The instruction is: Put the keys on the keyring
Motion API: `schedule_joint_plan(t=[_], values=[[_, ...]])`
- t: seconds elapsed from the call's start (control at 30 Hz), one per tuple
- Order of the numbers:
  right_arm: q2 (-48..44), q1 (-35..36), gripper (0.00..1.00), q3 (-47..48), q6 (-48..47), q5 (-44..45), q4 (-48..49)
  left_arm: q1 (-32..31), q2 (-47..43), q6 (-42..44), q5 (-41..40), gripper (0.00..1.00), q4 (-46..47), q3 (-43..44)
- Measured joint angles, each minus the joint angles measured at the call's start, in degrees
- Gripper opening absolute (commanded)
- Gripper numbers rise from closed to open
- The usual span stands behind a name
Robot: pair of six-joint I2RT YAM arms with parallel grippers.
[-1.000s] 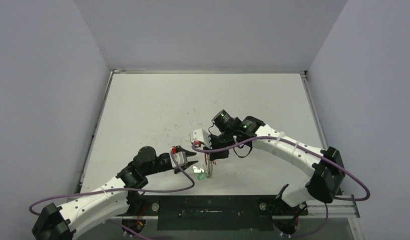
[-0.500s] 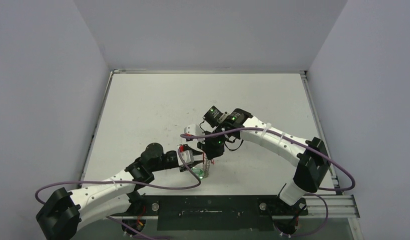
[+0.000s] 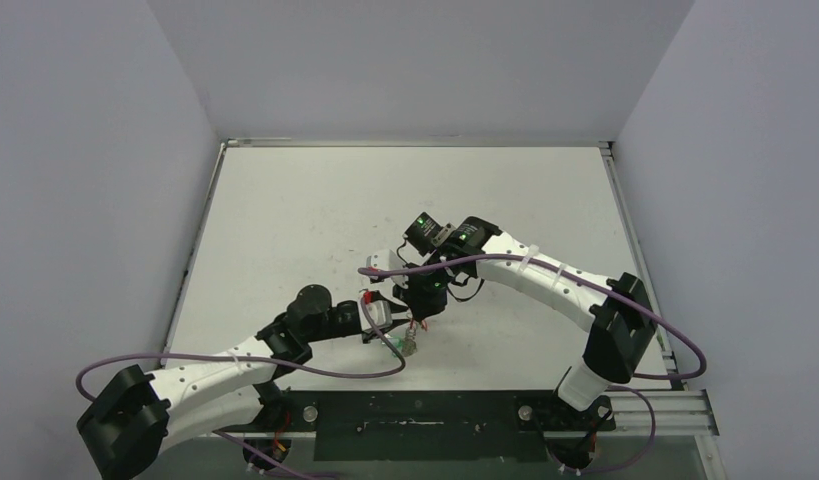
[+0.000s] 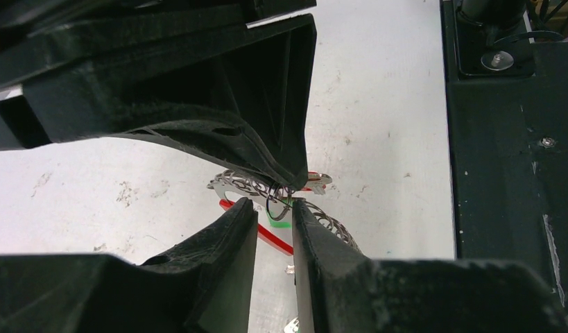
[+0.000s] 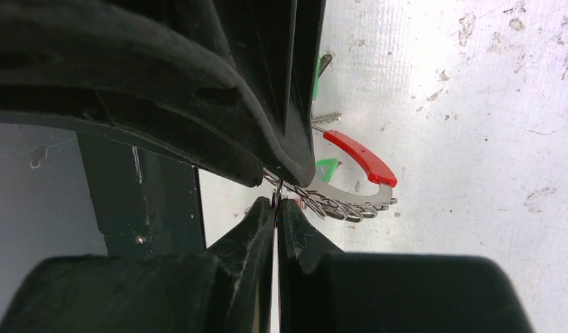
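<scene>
The keyring (image 3: 412, 336) hangs above the white table between both grippers. In the right wrist view its red arc (image 5: 360, 163) and fringe of silver loops (image 5: 343, 207) show. My right gripper (image 5: 276, 202) is shut on a thin loop at the fringe's end. A green key tag (image 5: 327, 168) is under the ring and a silver key (image 5: 326, 118) beside it. In the left wrist view my left gripper (image 4: 275, 208) is narrowly open around a small wire loop and a green tag (image 4: 282, 218), right under the right gripper's fingers (image 4: 267, 139). A red strip is visible too.
The black mounting plate (image 3: 415, 425) runs along the near table edge, close in front of the ring, and shows in the left wrist view (image 4: 517, 173). Purple cables loop off both arms. Grey walls enclose the table (image 3: 315, 210).
My left arm has reached right and forward to the keyring. My right gripper has turned slightly but barely moved, and the keyring is about where it was.
</scene>
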Motion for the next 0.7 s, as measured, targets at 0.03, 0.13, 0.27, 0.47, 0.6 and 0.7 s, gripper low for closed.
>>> schedule_joint_plan(t=[0.03,0.13,0.27,0.47,0.6,0.7], values=[[0.0,0.0,0.0,0.0,0.0,0.0,0.0,0.0,0.2,0.0,0.0,0.21,0.0,0.0],[0.0,0.0,0.0,0.0,0.2,0.0,0.0,0.0,1.0,0.1,0.0,0.15,0.3,0.0],[0.0,0.1,0.0,0.0,0.4,0.0,0.0,0.0,1.7,0.4,0.2,0.15,0.3,0.0],[0.0,0.4,0.0,0.0,0.4,-0.1,-0.1,-0.4,2.6,0.7,0.2,0.14,0.7,0.0],[0.0,0.4,0.0,0.0,0.4,0.0,-0.1,-0.5,2.9,1.0,0.2,0.02,1.1,0.0],[0.0,0.4,0.0,0.0,0.4,0.2,-0.4,-0.7,3.0,1.0,0.4,0.0,1.1,0.0]])
